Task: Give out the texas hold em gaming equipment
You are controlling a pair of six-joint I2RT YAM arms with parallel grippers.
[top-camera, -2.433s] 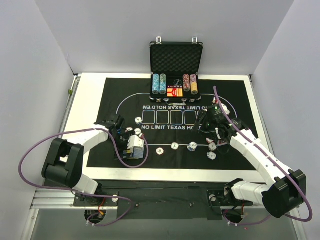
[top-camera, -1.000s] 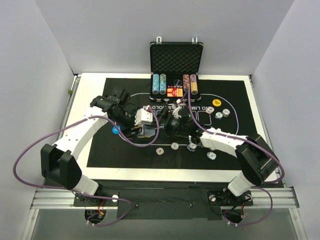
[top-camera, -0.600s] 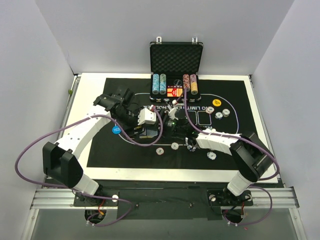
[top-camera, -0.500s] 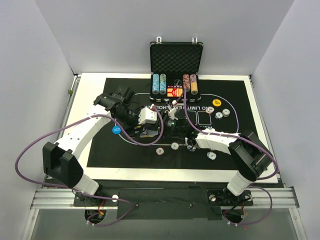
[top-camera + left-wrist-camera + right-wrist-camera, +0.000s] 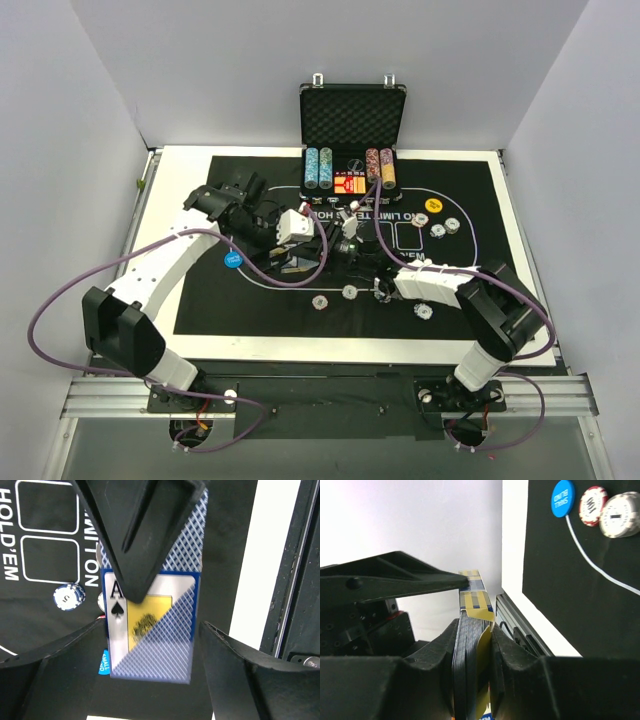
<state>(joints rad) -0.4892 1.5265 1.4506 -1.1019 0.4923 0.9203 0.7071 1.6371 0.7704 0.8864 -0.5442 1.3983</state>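
Note:
A blue-backed pack of playing cards with an ace of spades on it hangs over the black mat. My right gripper is shut on the pack; its fingers reach down over it in the left wrist view. My left gripper is open, one jaw on each side of the pack and clear of it. From above, both grippers meet at the pack left of the mat's centre. Poker chips lie in a row on the near mat. A blue button disc lies at the left.
The open black case stands at the back with chip stacks. Three more chips and a yellow button lie right of centre. A purple cable loops near the left gripper. White table edge borders the mat.
My right gripper has closed on the pack of cards while my left gripper has opened off it. Both arms stay together near the mat's centre.

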